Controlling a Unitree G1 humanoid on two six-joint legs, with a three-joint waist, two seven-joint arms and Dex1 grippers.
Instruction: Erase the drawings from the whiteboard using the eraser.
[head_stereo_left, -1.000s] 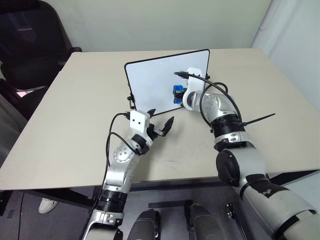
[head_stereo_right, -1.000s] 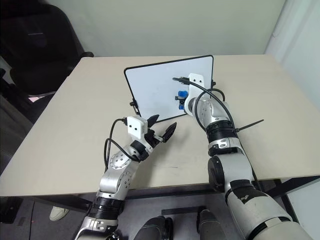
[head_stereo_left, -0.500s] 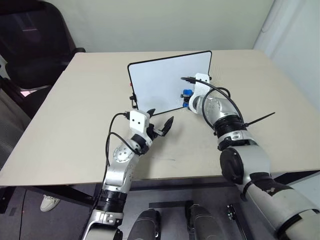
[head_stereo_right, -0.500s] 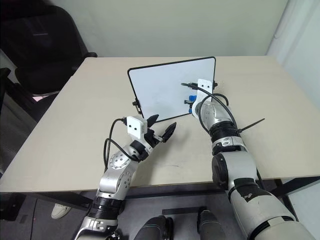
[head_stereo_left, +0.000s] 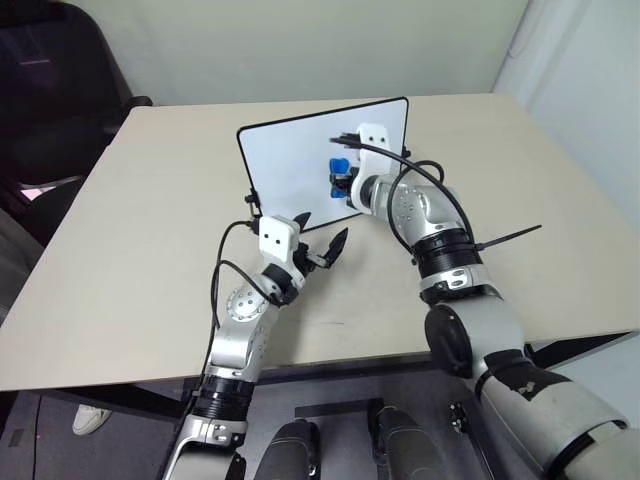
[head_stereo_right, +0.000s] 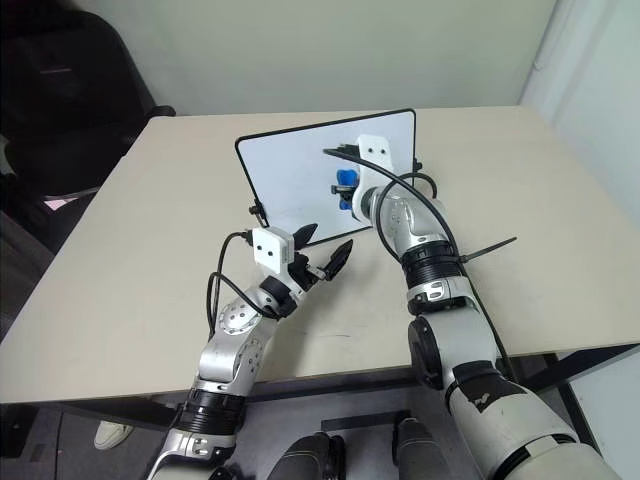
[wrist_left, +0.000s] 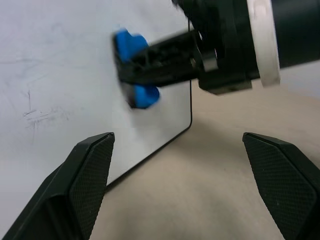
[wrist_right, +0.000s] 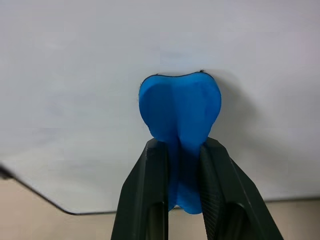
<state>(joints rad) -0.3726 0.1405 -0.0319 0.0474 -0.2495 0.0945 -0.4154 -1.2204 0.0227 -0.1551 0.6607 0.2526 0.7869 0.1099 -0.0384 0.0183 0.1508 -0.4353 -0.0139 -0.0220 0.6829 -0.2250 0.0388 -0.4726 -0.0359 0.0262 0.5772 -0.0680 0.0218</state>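
Jaws of the right gripper (wrist_right: 181, 165) are clenched on the small bright blue eraser block (wrist_right: 180, 112), squeezing it so that it bulges past the two black fingers, and its far end presses flat against the white face of the rectangular whiteboard with a thin black frame (head_stereo_left: 290, 165). Contact lies in the right part of the board, a little right of its centre. Faint grey traces of marker drawings (wrist_left: 37, 115) remain on the board face, to the left of the eraser. Jaws of the left gripper (head_stereo_left: 318, 240) stand spread wide and hold nothing; they hover above the pale beige desk (head_stereo_left: 130, 260) just in front of the board's lower edge, apart from it. Behind the desk's far left corner stands a black office chair (head_stereo_left: 50, 90).
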